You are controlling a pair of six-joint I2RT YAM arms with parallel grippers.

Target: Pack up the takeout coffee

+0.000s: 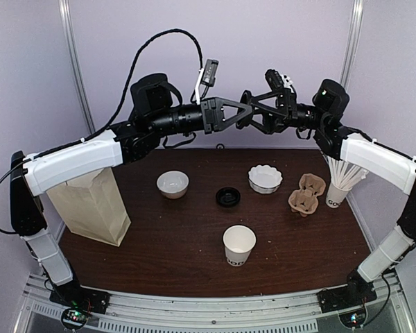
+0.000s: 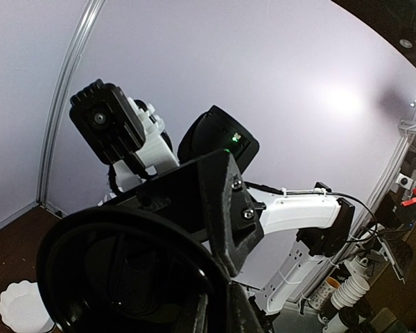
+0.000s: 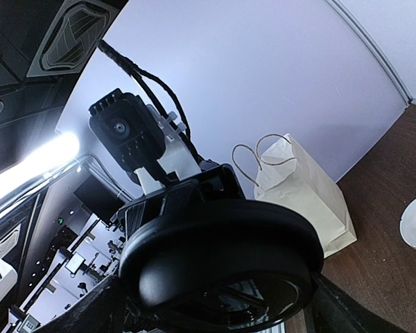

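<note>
The white paper cup [image 1: 239, 244] with dark letters stands open-topped near the table's front middle. High above the table's back, my two grippers meet tip to tip. My left gripper [image 1: 243, 113] is shut on the rim of a round black lid [image 2: 125, 277]. In the right wrist view this lid [image 3: 222, 257] fills the gap between the wide-set fingers of my right gripper [image 1: 258, 116], its rim against both. A second black lid [image 1: 227, 197] lies flat on the table behind the cup.
A paper bag [image 1: 93, 205] with handles stands at the left. Two white bowls [image 1: 172, 184] [image 1: 265, 178] sit at the back. A brown cup carrier [image 1: 306, 194] and a cup of white sticks [image 1: 340, 187] are at the right.
</note>
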